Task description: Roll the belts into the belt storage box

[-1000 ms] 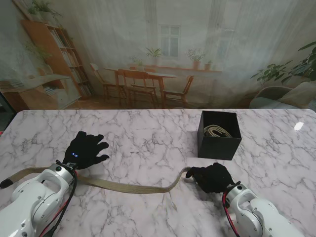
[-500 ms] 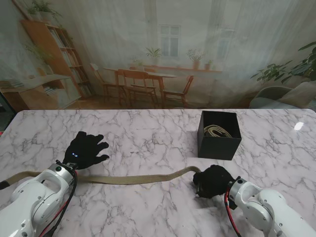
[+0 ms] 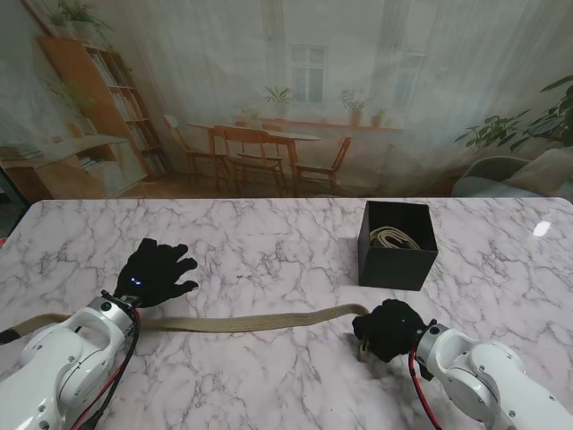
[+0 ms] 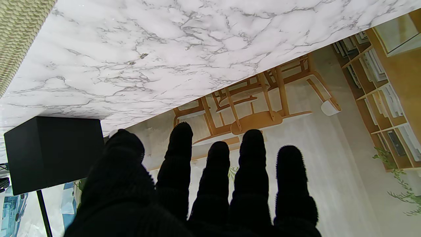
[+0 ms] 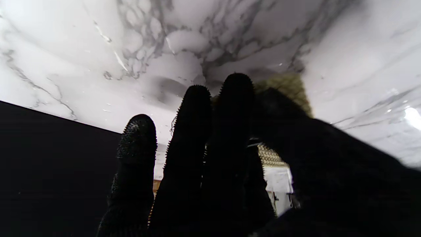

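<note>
While the stand's view shows the belt lying long-ways across the worktop from left to right, its right end runs under the right hand, which is curled over it just nearer to me than the black box, and the left hand hovers spread and holding nothing beside the far stretch. From the left wrist, splayed fingers hold nothing, with belt weave at the corner. From the right wrist, fingers close around the belt end, so rolling likely starts there.
</note>
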Controlling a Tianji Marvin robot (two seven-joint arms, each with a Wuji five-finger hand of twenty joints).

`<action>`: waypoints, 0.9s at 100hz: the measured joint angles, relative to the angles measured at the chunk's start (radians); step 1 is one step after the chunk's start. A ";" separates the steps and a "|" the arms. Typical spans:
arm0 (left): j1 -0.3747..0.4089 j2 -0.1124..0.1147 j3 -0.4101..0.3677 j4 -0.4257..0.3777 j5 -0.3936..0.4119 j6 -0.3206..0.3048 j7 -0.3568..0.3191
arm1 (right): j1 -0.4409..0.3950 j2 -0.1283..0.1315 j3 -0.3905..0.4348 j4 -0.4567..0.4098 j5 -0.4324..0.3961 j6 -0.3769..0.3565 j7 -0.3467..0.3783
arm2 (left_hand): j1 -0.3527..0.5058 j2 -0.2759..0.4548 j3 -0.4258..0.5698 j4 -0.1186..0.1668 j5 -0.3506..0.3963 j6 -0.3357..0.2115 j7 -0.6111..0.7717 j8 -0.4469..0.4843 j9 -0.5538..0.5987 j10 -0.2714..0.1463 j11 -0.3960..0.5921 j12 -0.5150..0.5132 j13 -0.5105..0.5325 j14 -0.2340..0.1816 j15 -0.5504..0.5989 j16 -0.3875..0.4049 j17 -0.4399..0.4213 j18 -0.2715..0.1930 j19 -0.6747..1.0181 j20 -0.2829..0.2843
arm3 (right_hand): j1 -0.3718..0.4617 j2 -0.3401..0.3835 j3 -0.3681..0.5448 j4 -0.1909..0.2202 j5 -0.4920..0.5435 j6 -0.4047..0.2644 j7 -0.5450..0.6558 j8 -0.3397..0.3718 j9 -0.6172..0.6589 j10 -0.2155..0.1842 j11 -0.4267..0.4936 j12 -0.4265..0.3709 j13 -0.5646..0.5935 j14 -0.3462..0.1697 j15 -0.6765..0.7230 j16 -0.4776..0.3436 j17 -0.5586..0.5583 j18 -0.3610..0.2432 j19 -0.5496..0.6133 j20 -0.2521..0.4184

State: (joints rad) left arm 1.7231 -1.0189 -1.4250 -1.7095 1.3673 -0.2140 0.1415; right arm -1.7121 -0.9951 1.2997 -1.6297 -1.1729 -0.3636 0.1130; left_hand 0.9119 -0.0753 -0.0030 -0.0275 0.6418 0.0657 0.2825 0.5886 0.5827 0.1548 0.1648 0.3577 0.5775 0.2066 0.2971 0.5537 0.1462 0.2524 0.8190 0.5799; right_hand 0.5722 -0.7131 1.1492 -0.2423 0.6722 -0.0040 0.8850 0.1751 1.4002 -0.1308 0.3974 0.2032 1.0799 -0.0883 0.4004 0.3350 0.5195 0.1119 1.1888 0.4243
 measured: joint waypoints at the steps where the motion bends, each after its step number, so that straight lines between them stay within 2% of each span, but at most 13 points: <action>1: 0.000 0.000 0.000 0.000 0.000 0.000 0.000 | 0.001 0.000 -0.002 0.005 0.000 0.001 -0.012 | 0.000 0.000 0.000 0.000 0.000 0.000 0.000 0.000 0.000 0.000 0.000 0.000 0.000 0.000 0.000 0.000 0.000 0.000 0.000 0.000 | 0.000 0.004 -0.008 -0.002 0.010 -0.008 0.000 -0.004 0.000 0.001 0.012 0.003 0.003 0.004 0.000 0.004 0.000 0.000 0.000 0.000; 6: 0.000 0.000 0.000 0.000 0.000 0.000 0.000 | 0.007 -0.004 -0.012 0.031 -0.001 0.004 -0.066 | 0.000 0.000 0.000 0.000 0.000 0.000 0.000 0.000 0.000 0.000 0.000 0.000 0.000 0.000 0.000 0.000 0.000 0.000 0.000 0.000 | -0.005 0.017 -0.056 -0.019 0.038 -0.051 0.004 -0.017 0.008 0.028 0.061 0.022 0.017 0.020 0.021 0.029 0.000 0.017 0.001 0.000; 14: 0.000 0.000 0.000 0.000 0.000 0.000 -0.001 | 0.008 -0.009 -0.018 0.048 -0.002 0.017 -0.100 | 0.000 0.000 0.000 0.000 0.000 0.000 0.000 0.000 0.000 0.000 0.000 0.000 0.000 0.000 0.000 0.000 0.000 0.000 0.000 0.000 | -0.014 0.017 -0.128 -0.037 0.088 -0.134 0.009 -0.023 0.007 0.084 0.114 0.107 0.024 0.077 0.047 0.096 -0.040 0.123 0.000 0.013; 23: 0.000 0.000 0.000 0.000 0.000 0.000 -0.001 | 0.006 -0.012 -0.022 0.049 -0.008 0.036 -0.103 | 0.000 0.000 0.000 0.000 0.000 0.000 0.000 0.000 0.000 0.000 0.000 0.000 0.000 0.000 0.000 0.000 0.000 0.000 0.000 0.000 | -0.027 0.038 -0.165 -0.038 0.098 -0.183 0.009 -0.023 -0.045 0.124 0.137 0.200 0.023 0.126 0.071 0.156 -0.079 0.224 -0.027 0.041; 30: 0.000 0.000 0.000 0.000 0.000 0.000 -0.001 | 0.004 -0.013 -0.023 0.048 -0.010 0.036 -0.106 | 0.000 0.000 0.000 0.000 0.000 0.000 0.000 0.000 0.000 0.000 0.000 0.000 0.000 0.000 0.000 0.000 0.000 0.000 0.000 0.000 | -0.033 0.048 -0.183 -0.038 0.098 -0.212 0.000 -0.025 -0.181 0.171 0.139 0.263 -0.025 0.162 0.071 0.180 -0.100 0.282 -0.056 0.061; 41: 0.000 0.000 0.000 0.000 -0.001 0.000 -0.002 | -0.002 -0.015 -0.021 0.046 0.008 0.035 -0.103 | 0.000 0.000 0.000 0.000 0.000 0.000 0.000 0.000 0.000 0.000 0.000 0.000 0.000 0.000 0.000 0.000 0.000 0.000 0.000 0.000 | -0.037 0.048 -0.180 -0.038 0.098 -0.240 -0.012 -0.028 -0.448 0.205 0.140 0.302 -0.128 0.160 0.073 0.203 -0.115 0.300 -0.077 0.077; 47: 0.000 0.000 0.000 0.000 -0.001 0.000 -0.002 | -0.004 -0.016 -0.021 0.046 0.011 0.034 -0.105 | 0.000 0.000 0.000 0.000 0.000 0.000 0.000 0.000 0.000 0.000 0.000 0.000 0.000 0.000 0.000 0.000 0.000 0.000 0.000 0.000 | -0.037 0.048 -0.180 -0.038 0.098 -0.247 -0.012 -0.028 -0.558 0.226 0.109 0.238 -0.189 0.160 0.073 0.198 -0.125 0.311 -0.090 0.080; 55: 0.000 0.000 0.000 0.000 -0.001 0.000 -0.002 | -0.006 -0.016 -0.021 0.046 0.018 0.034 -0.106 | 0.000 0.000 0.000 0.000 0.000 0.000 0.000 0.000 0.000 0.000 0.000 0.000 0.000 0.000 0.000 0.000 0.000 0.000 0.000 0.000 | -0.037 0.047 -0.185 -0.038 0.108 -0.247 -0.012 -0.029 -0.668 0.272 0.059 0.110 -0.257 0.163 0.044 0.137 -0.132 0.320 -0.115 0.088; 61: 0.000 0.000 0.001 0.000 -0.001 0.000 -0.002 | -0.007 -0.017 -0.021 0.046 0.018 0.034 -0.106 | 0.000 0.000 0.000 0.000 0.000 0.000 0.000 0.000 0.000 0.000 0.000 0.000 0.000 0.000 0.000 0.000 0.000 0.000 0.000 0.000 | -0.056 0.047 -0.186 -0.038 0.131 -0.247 -0.011 -0.029 -0.743 0.303 -0.002 0.061 -0.301 0.183 -0.008 0.094 -0.140 0.324 -0.128 0.088; 69: 0.000 0.000 0.001 0.000 -0.001 0.000 -0.002 | -0.008 -0.018 -0.021 0.047 0.025 0.034 -0.106 | 0.000 0.000 0.000 0.000 0.000 0.000 0.000 0.000 0.000 0.000 0.000 0.000 0.000 0.000 0.000 0.000 0.000 0.000 0.000 0.000 | -0.076 0.046 -0.189 -0.045 0.158 -0.247 -0.004 -0.029 -0.836 0.318 -0.086 0.015 -0.352 0.195 -0.076 0.045 -0.155 0.336 -0.155 0.088; 80: 0.000 0.000 0.002 -0.001 -0.001 -0.001 -0.003 | -0.009 -0.019 -0.023 0.047 0.043 0.035 -0.102 | 0.000 0.000 0.000 0.000 0.000 0.000 0.000 0.000 0.000 0.000 0.000 0.000 0.000 0.000 0.000 0.000 0.000 0.000 0.000 0.000 | -0.078 0.046 -0.184 -0.051 0.169 -0.223 0.029 -0.029 -0.870 0.306 -0.116 -0.007 -0.374 0.200 -0.100 0.012 -0.171 0.337 -0.187 0.077; 84: 0.000 0.000 0.002 -0.001 -0.001 -0.002 -0.003 | -0.009 -0.020 -0.023 0.048 0.052 0.036 -0.099 | 0.000 0.000 0.000 0.000 0.000 0.000 0.000 0.000 0.000 0.000 0.000 0.000 0.000 0.000 0.000 0.000 0.000 0.000 0.000 0.000 | -0.078 0.046 -0.181 -0.051 0.169 -0.212 0.041 -0.029 -0.836 0.306 -0.116 -0.008 -0.372 0.222 -0.100 0.009 -0.172 0.339 -0.189 0.075; 90: 0.000 0.000 0.002 -0.001 -0.001 -0.002 -0.003 | -0.009 -0.020 -0.024 0.049 0.060 0.041 -0.097 | 0.000 0.000 0.000 0.000 0.000 0.000 0.000 0.000 0.000 0.000 0.000 0.000 0.000 0.000 0.000 0.000 0.000 0.000 0.000 0.000 | -0.078 0.047 -0.181 -0.051 0.180 -0.196 0.050 -0.028 -0.739 0.252 -0.125 -0.009 -0.368 0.213 -0.100 0.001 -0.172 0.347 -0.194 0.069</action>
State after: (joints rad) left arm 1.7230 -1.0187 -1.4229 -1.7100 1.3667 -0.2163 0.1381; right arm -1.7208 -1.0156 1.2752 -1.5811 -1.1124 -0.3230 0.0157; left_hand 0.9119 -0.0753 -0.0030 -0.0275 0.6418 0.0657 0.2826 0.5889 0.5827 0.1548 0.1648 0.3577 0.5775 0.2066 0.2971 0.5537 0.1462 0.2524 0.8190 0.5799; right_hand 0.4945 -0.6660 0.9685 -0.2934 0.8523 -0.1998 0.9354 0.1470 0.6614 0.1211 0.2723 0.1941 0.7120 0.1248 0.3000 0.3360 0.3472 0.4593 0.9944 0.4937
